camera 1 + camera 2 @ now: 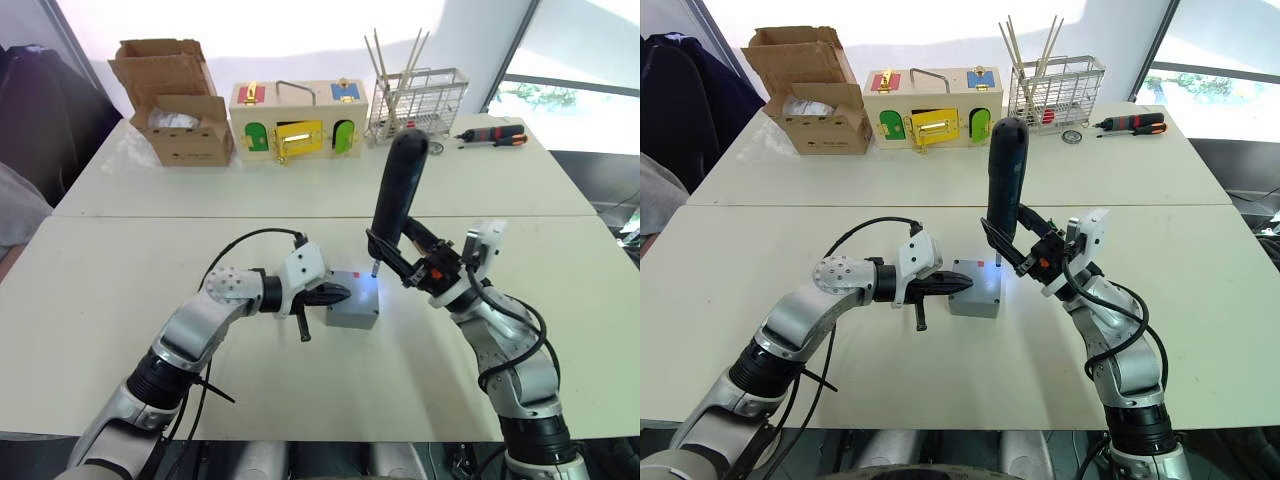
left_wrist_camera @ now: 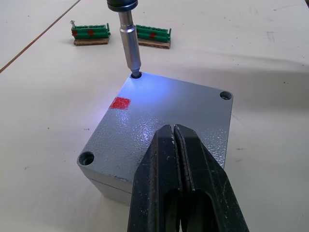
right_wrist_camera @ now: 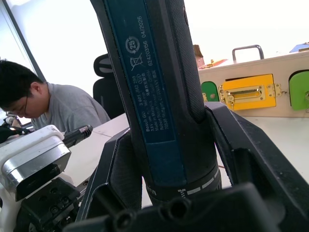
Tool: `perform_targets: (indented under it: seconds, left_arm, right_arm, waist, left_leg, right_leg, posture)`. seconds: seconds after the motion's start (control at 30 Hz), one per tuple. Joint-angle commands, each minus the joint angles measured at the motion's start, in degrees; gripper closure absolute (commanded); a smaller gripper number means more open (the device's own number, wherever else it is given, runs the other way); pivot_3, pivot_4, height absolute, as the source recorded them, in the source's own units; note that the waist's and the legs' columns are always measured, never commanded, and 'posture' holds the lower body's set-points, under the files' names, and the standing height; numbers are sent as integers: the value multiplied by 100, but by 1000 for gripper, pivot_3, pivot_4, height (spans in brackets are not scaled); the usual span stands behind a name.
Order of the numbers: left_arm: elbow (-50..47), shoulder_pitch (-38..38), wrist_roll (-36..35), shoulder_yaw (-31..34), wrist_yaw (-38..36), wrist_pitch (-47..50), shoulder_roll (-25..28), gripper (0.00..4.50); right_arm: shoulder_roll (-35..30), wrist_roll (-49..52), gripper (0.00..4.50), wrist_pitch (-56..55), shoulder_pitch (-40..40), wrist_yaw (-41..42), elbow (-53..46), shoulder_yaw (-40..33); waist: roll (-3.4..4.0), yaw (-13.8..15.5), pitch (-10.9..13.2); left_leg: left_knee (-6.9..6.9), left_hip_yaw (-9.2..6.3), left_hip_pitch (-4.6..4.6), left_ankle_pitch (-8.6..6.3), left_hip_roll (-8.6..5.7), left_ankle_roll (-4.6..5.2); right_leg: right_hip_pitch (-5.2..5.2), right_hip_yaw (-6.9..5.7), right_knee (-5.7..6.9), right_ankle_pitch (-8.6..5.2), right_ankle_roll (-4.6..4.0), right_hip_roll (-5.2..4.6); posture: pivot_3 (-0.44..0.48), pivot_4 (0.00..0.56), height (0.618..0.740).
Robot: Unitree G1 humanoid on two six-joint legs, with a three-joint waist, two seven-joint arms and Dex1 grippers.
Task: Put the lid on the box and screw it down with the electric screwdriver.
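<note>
Grey square lid, finely textured plastic, seated on the box at mid-table. Left gripper clenched, black tips pressing on the lid's middle. Right gripper grasping the thick black cylindrical screwdriver, upright; metal bit in a round corner hole, blue-white glow there.
</note>
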Motion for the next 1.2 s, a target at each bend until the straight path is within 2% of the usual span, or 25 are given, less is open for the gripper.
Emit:
perform_targets:
  seconds: [0.03,0.37,0.47,0.6,0.67,0.7,0.77,0.97,1.03,1.1,1.2]
  left_arm:
    - [3,39,26,-14,14,-6,-10,4500]
    - [85,73,57,-19,86,-89,-107,4500]
    - [13,103,-97,238,197,-106,-195,4500]
    - [-266,151,-507,646,215,161,-191,4500]
    - [-310,193,-579,747,233,135,-200,4500]
    - [-285,126,-631,891,327,81,-278,4500]
    - [-238,-7,-725,1109,484,15,-401,4500]
    - [-277,-224,-930,1266,525,137,-440,4500]
    - [-362,-298,-756,1056,368,114,-204,4500]
    - [-527,-471,-1056,1089,237,333,-162,4500]
    - [-760,-600,-1451,907,71,582,-340,4500]
  right_arm:
    - [-45,-164,2596,317,254,10,478,169]
    - [-137,22,2596,550,57,-133,54,-13]
    - [-222,654,2596,1164,-285,-412,-545,-398]
    - [-786,1963,2596,2269,-1165,-881,-1220,-1245]
    - [-1081,2522,2596,2662,-1592,-1026,-1275,-1578]
    - [-1228,2822,2596,2850,-1875,-1097,-1226,-1731]
    - [-1390,3198,2596,3115,-2228,-1222,-1135,-1881]
    - [-1532,3672,2596,3880,-2567,-2155,-589,-2172]
    - [-1995,3503,2596,4559,-2601,-2622,-443,-2145]
    - [-2556,3714,2596,5093,-2705,-2609,-109,-2367]
    - [-3864,3644,2596,6268,-2801,-2239,802,-2336]
  waist:
    - [0,2,0]
    - [0,10,0]
    - [4,10,5]
    - [40,0,38]
    - [51,-3,52]
    - [50,0,60]
    - [47,0,70]
    - [39,1,75]
    - [43,22,78]
    - [44,47,79]
    - [61,126,90]
  left_leg:
    - [0,0,0,0,0,0]
    - [-1,-1,-2,0,1,0]
    - [0,-1,-6,0,2,0]
    - [10,0,-63,3,0,-4]
    - [23,1,-122,14,-2,-21]
    - [19,2,-128,31,-2,-51]
    - [13,0,-131,31,-1,-52]
    - [20,3,-128,26,-2,-40]
    - [22,5,-131,29,-5,-44]
    - [27,4,-151,32,-7,-49]
    - [68,8,-215,31,-8,-46]
  right_leg:
    - [0,0,0,0,0,0]
    - [1,0,-4,-2,0,-1]
    - [-2,1,-7,-2,0,-1]
    - [-55,5,-1,-2,0,-5]
    - [-118,7,14,-1,1,-6]
    - [-125,7,15,-1,1,-7]
    - [-128,4,12,-1,0,-7]
    - [-115,3,8,-1,0,-9]
    - [-117,4,8,-1,0,-11]
    - [-132,4,9,-1,0,-13]
    - [-183,4,20,0,0,-14]
  posture:
    - [0,150,730]
    - [0,150,730]
    - [0,150,730]
    - [0,150,730]
    - [0,150,730]
    - [0,150,730]
    - [0,150,730]
    - [0,150,730]
    - [0,150,730]
    - [0,150,730]
    - [0,150,730]
